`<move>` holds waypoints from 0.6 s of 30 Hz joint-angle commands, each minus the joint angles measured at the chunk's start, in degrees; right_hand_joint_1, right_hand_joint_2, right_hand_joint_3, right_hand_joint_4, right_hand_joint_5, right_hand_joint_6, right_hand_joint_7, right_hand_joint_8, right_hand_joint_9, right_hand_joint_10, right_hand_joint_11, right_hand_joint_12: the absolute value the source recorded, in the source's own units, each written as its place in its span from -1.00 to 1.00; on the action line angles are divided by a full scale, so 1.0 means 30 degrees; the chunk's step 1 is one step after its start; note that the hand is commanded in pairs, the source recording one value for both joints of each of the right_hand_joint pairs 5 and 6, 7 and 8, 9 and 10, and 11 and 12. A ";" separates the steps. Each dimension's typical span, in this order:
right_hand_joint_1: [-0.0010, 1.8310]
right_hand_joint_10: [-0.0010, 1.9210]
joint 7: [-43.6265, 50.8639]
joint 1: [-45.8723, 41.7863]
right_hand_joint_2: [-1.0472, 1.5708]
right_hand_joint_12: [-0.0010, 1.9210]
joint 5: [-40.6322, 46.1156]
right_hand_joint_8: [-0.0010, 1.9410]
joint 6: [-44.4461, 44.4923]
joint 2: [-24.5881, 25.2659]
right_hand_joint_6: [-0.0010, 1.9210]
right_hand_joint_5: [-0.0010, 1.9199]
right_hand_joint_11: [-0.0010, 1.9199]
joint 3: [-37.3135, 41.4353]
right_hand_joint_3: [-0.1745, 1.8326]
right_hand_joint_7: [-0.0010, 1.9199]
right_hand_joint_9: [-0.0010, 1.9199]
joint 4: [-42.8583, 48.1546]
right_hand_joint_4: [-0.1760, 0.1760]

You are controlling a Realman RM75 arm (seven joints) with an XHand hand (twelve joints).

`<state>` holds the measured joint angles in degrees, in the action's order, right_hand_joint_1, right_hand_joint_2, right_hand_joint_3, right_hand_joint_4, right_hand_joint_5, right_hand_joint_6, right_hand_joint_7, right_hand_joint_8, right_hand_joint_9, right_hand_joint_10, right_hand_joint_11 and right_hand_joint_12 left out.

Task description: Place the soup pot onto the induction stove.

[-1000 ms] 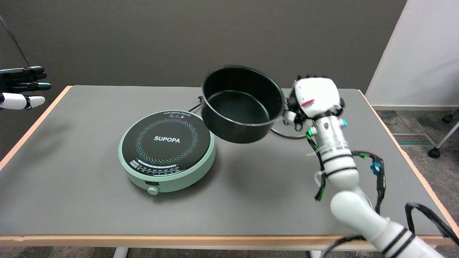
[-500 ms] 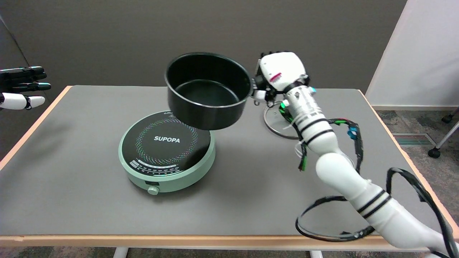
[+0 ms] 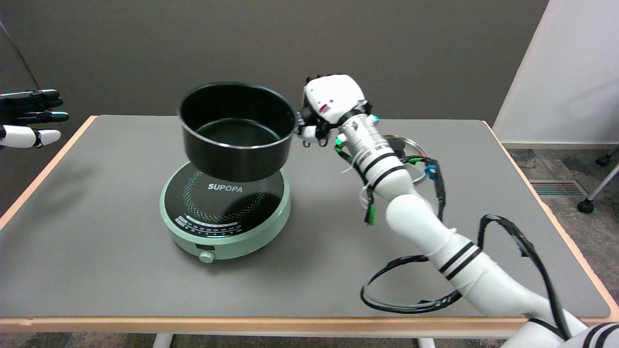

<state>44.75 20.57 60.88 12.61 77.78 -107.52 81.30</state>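
Observation:
A black soup pot [image 3: 237, 130] hangs in the air, roughly level, over the far part of the round mint-green induction stove [image 3: 226, 205] marked SUPOPA. My right hand [image 3: 329, 106] grips the pot by its right side handle, which the fingers hide. The pot's shadow falls on the stove's black top. The pot is empty inside and hides the stove's far rim.
A glass pot lid [image 3: 404, 150] lies flat on the grey table [image 3: 96, 241] behind my right forearm. Black cables loop from the arm onto the table at the lower right. The idle left hand [image 3: 29, 118] hovers at the upper left.
My right hand has carried the pot leftward from right of the stove to above it. The arm has swung left, uncovering more of the lid.

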 commanded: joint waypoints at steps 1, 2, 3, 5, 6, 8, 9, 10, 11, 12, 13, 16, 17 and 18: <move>0.09 0.81 0.1232 0.0214 0.77 0.81 -0.3711 0.79 0.1519 0.4857 0.81 0.81 0.81 -0.0763 -0.21 0.81 0.81 -0.2771 -0.51; 0.09 0.80 0.1331 0.0195 0.77 0.80 -0.3856 0.79 0.1655 0.5009 0.80 0.81 0.81 -0.0873 -0.21 0.81 0.81 -0.2881 -0.51; 0.10 0.80 0.1400 0.0187 0.77 0.80 -0.3959 0.79 0.1777 0.5113 0.80 0.81 0.81 -0.0987 -0.22 0.81 0.81 -0.2976 -0.51; 0.10 0.80 0.1417 0.0259 0.77 0.80 -0.4455 0.79 0.2206 0.5281 0.80 0.81 0.81 -0.1336 -0.22 0.81 0.81 -0.3136 -0.51; 0.10 0.80 0.1417 0.0285 0.77 0.80 -0.4635 0.78 0.2318 0.5316 0.80 0.80 0.80 -0.1447 -0.22 0.80 0.80 -0.3179 -0.51; 0.10 0.80 0.1417 0.0320 0.77 0.80 -0.5113 0.78 0.2532 0.5377 0.80 0.80 0.80 -0.1681 -0.22 0.80 0.80 -0.3233 -0.51; 0.10 0.80 0.1417 0.0320 0.77 0.80 -0.5275 0.78 0.2592 0.5377 0.80 0.80 0.80 -0.1711 -0.22 0.80 0.80 -0.3277 -0.51; 0.09 0.80 0.1417 0.0320 0.77 0.80 -0.5482 0.78 0.2645 0.5377 0.80 0.80 0.80 -0.1711 -0.22 0.80 0.80 -0.3367 -0.52; 0.09 0.80 0.1417 0.0302 0.77 0.80 -0.5667 0.78 0.2699 0.5377 0.80 0.80 0.80 -0.1655 -0.22 0.80 0.80 -0.3493 -0.52; 0.09 0.80 0.1417 0.0294 0.78 0.80 -0.5733 0.78 0.2752 0.5358 0.80 0.80 0.80 -0.1632 -0.22 0.80 0.80 -0.3570 -0.52; 0.09 0.80 0.1417 0.0275 0.78 0.80 -0.5741 0.78 0.2917 0.5332 0.80 0.80 0.80 -0.1594 -0.22 0.80 0.80 -0.3698 -0.52; 0.09 0.80 0.1417 0.0148 0.78 0.80 -0.5741 0.78 0.3462 0.5198 0.80 0.80 0.80 -0.1532 -0.22 0.80 0.80 -0.4075 -0.52; 0.09 0.80 0.1417 0.0095 0.78 0.80 -0.5741 0.78 0.3671 0.5171 0.80 0.80 0.80 -0.1525 -0.22 0.80 0.80 -0.4197 -0.52; 0.09 0.80 0.1417 0.0062 0.78 0.80 -0.5741 0.78 0.3783 0.5145 0.80 0.80 0.80 -0.1525 -0.22 0.80 0.80 -0.4263 -0.52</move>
<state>47.80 21.31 49.43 17.94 89.77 -110.71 73.63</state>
